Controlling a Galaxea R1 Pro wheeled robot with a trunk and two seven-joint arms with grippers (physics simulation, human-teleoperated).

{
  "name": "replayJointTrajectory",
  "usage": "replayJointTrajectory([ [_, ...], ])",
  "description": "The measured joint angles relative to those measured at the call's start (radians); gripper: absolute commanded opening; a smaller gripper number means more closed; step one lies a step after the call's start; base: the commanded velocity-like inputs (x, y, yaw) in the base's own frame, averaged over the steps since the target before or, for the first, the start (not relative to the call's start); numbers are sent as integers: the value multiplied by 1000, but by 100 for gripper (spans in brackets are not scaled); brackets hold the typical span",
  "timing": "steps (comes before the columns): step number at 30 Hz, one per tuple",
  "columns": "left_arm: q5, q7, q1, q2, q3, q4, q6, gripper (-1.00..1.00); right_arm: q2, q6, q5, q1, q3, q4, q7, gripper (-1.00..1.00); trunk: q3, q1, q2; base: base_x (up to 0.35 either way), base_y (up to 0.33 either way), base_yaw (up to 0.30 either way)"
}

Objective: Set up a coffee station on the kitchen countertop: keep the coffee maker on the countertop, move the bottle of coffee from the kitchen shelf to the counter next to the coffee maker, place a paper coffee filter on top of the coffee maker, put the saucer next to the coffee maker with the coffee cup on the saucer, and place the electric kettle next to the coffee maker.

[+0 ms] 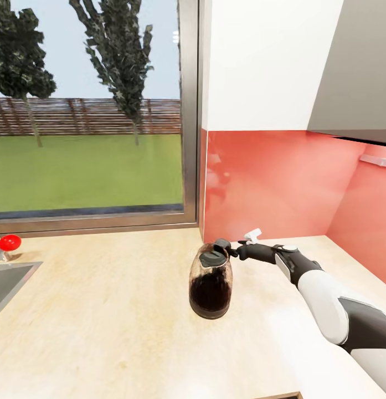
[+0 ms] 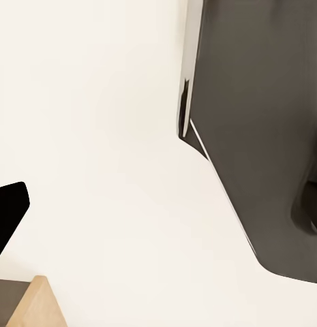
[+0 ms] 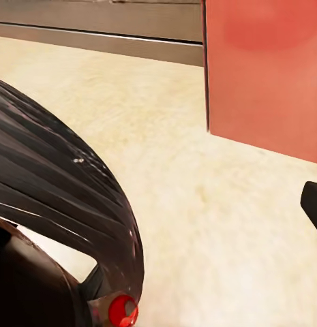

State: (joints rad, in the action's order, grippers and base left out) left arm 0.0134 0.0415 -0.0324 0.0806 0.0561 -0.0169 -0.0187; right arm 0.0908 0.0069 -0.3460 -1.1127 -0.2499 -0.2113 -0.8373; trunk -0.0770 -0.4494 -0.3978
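the electric kettle [image 1: 210, 282] stands upright on the kitchen countertop [image 1: 104, 310], near the red backsplash [image 1: 276, 183] corner and right of the window [image 1: 87, 111]. the right gripper [image 1: 232, 250] reaches in from the right and meets the kettle's black lid at its top; whether its fingers are clamped on it i cannot tell. a sink [image 1: 7, 285] sits at the far left edge

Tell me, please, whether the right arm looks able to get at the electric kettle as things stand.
Probably yes: the right gripper is already at the electric kettle's black lid, and the kitchen countertop around the kettle is bare.
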Motion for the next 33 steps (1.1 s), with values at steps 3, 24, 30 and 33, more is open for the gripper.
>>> replayJointTrajectory([
  [3, 0, 0, 0, 0, 0, 0, 0, 100, 0, 0, 0, 0, 1, 0, 0, 100, 0, 0, 0, 27, 2, 0],
  [24, 0, -1, 0, -1, 0, 0, 0, 100, 0, -32, 0, 0, 3, 1, -1, -100, 0, 0, 0, 13, 9, 0],
  [30, 0, -1, 0, 0, 0, 0, 0, 100, 0, -32, 0, 0, 4, 1, -1, -100, 0, 0, 0, 0, 0, 0],
  [33, 0, -1, 0, 0, 0, 0, 0, 100, 0, -31, 0, 0, 3, 1, -1, -100, 0, 0, 0, 0, 0, 0],
])
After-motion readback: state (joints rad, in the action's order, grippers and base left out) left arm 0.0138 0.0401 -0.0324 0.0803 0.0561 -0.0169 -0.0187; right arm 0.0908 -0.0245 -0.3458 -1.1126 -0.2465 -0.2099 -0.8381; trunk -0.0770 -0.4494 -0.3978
